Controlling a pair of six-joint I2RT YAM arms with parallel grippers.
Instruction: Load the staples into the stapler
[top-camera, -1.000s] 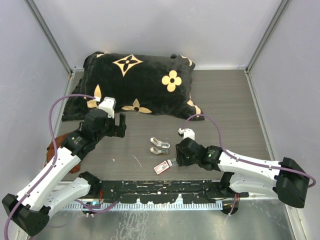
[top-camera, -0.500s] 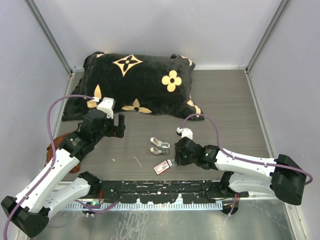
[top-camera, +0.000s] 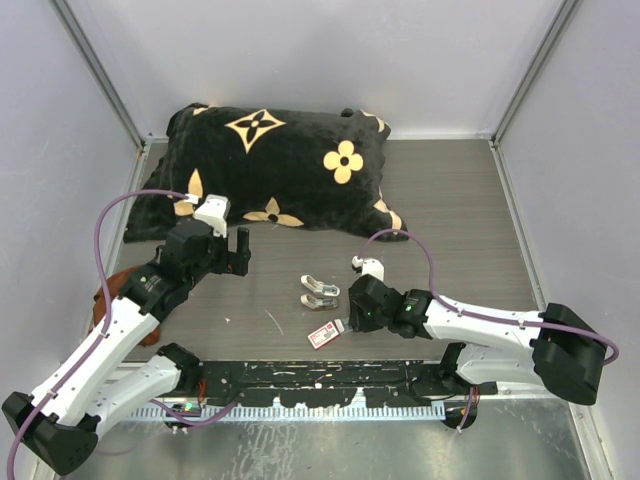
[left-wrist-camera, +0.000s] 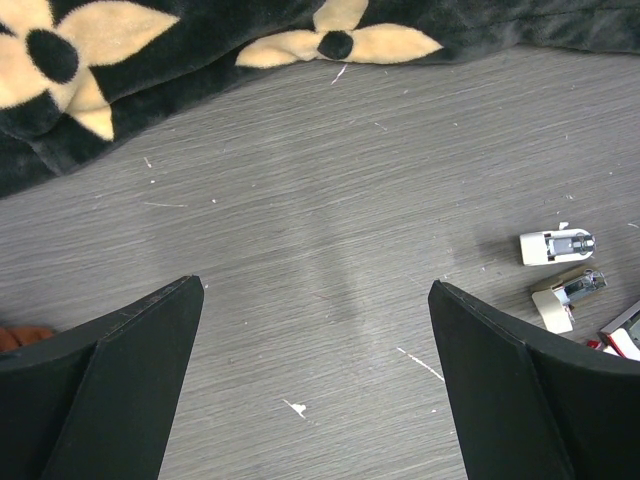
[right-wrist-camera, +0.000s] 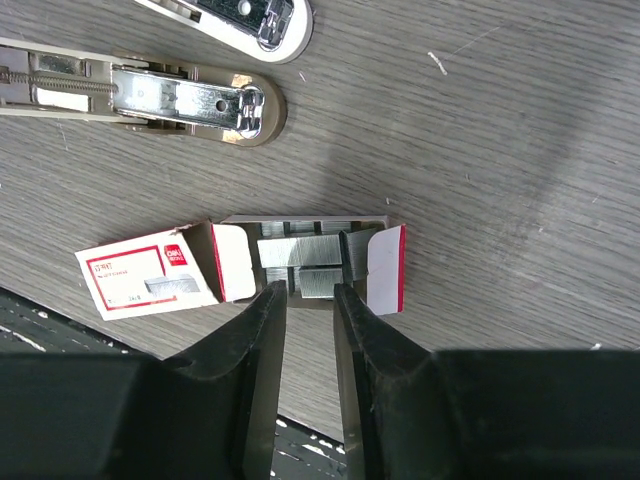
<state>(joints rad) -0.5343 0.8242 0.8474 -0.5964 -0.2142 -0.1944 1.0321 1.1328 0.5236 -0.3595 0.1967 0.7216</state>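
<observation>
The left tool (left-wrist-camera: 315, 390) stayed spread wide above the bench (left-wrist-camera: 330, 200). The opened stapler (right-wrist-camera: 180, 100) lay just beside the staples (right-wrist-camera: 310, 265) in their tray. The right tool (right-wrist-camera: 305, 300), narrowly parted, had edged onto a strip, probably ready to pinch.

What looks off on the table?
A big pillow sits at the back, odd for this job. The stapler lies splayed open beside the staples, which are slid out of their box, flaps open. A few pale slivers lie loose on the table.
</observation>
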